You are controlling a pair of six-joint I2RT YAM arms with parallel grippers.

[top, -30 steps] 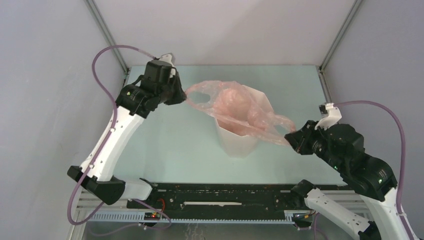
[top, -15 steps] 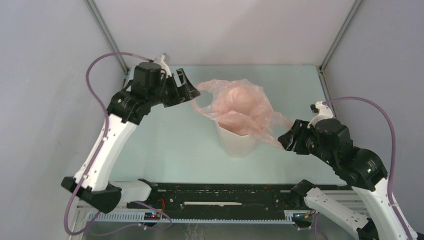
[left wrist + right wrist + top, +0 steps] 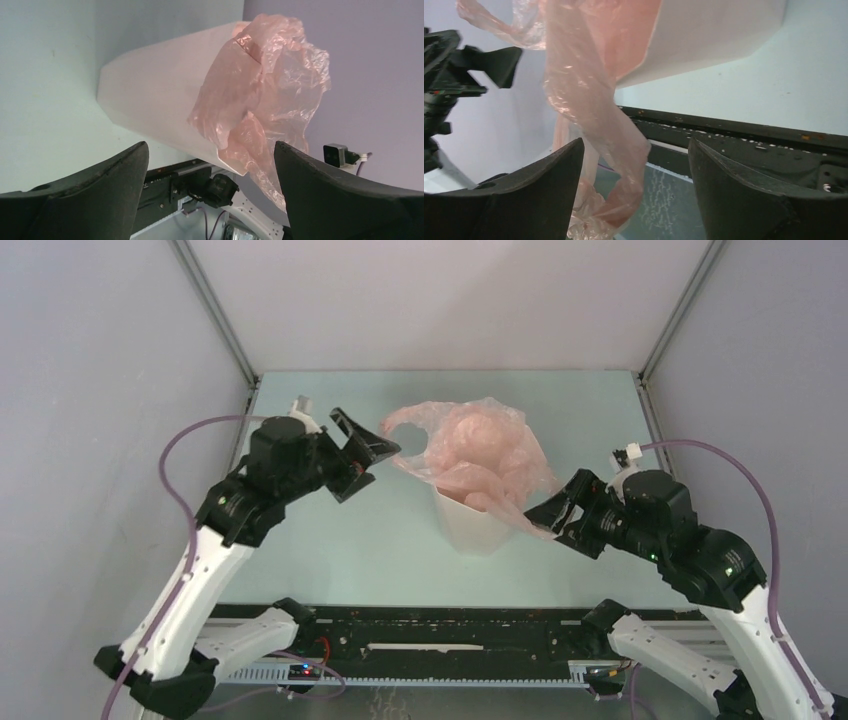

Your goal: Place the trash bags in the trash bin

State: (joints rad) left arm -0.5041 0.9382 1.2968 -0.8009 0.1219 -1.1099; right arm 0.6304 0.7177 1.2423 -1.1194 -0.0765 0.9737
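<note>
Top external view: the trash bag (image 3: 470, 445) sits bunched in the mouth of the trash bin (image 3: 478, 528), spilling over its rim. The left gripper (image 3: 375, 465) is spread beside a handle loop. The right gripper (image 3: 553, 512) is spread too, with a bag strip seemingly hanging loose between its fingers.

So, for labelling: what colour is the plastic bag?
The bag is translucent pale pink, clearest in the left wrist view.

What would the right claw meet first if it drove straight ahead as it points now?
Likely the trash bag: its hanging fold dangles between the fingers of the open right claw; the trash bin lies beyond.
</note>
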